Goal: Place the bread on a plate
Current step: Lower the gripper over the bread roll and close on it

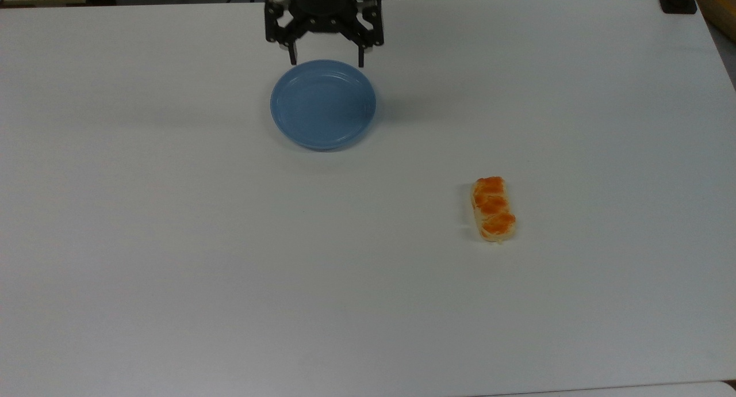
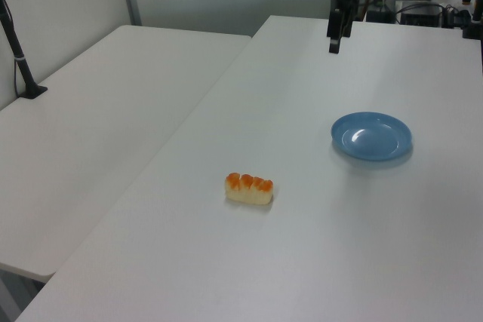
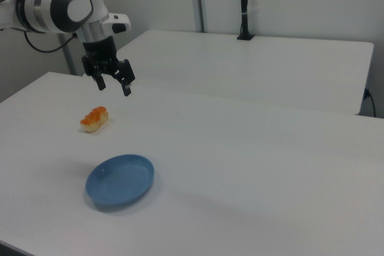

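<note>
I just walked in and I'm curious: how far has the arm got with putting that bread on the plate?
Nothing is done yet. The bread lies on the white table, well apart from the blue plate, which holds nothing. Right now the gripper hangs open and empty in the air near the plate's far rim in the top view. Left to do: reach the bread, grasp it, carry it over and set it down.

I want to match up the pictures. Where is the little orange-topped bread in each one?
Top view: the bread lies right of centre, lower right of the plate.
Left view: the bread sits near the middle, lower left of the plate.
Right view: the bread is at the left, above the plate.
Shared landmark: the blue plate.
</note>
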Controlling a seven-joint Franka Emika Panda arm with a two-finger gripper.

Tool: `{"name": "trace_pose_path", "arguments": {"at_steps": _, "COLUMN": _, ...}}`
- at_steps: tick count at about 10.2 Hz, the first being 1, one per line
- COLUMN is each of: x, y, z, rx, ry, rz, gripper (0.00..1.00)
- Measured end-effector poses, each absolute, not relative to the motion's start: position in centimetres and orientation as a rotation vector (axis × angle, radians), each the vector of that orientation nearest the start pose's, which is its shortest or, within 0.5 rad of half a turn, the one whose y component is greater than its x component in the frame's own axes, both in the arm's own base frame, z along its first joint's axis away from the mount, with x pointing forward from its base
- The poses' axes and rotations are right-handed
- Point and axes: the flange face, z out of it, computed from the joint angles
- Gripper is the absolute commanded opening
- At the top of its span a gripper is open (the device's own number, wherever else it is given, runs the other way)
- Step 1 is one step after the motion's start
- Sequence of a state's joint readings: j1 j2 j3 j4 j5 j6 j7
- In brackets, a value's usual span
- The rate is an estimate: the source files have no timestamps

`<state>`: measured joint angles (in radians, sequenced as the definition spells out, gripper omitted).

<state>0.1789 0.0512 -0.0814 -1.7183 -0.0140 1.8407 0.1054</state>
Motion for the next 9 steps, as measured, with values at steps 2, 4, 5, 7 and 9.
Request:
{"name": "trace_pose_path", "arguments": {"at_steps": 2, "x": 59.6, "y": 9.9, "z": 51.6, "rx": -3.142, "ry": -0.089, "rz": -0.089, "gripper": 1.00}}
{"name": "trace_pose_path", "arguments": {"at_steps": 4, "x": 60.2, "y": 15.6, "z": 48.0, "rx": -3.146, "ry": -0.141, "rz": -0.029, "gripper": 1.00}}
{"name": "trace_pose_path", "arguments": {"at_steps": 5, "x": 60.9, "y": 18.1, "z": 46.1, "rx": -3.151, "ry": -0.157, "rz": -0.004, "gripper": 1.00}}
{"name": "trace_pose_path", "arguments": {"at_steps": 7, "x": 63.2, "y": 23.1, "z": 42.0, "rx": -3.157, "ry": -0.155, "rz": -0.009, "gripper": 1.00}}
{"name": "trace_pose_path", "arguments": {"at_steps": 9, "x": 65.2, "y": 27.2, "z": 38.2, "rx": -3.125, "ry": -0.094, "rz": -0.155, "gripper": 1.00}}
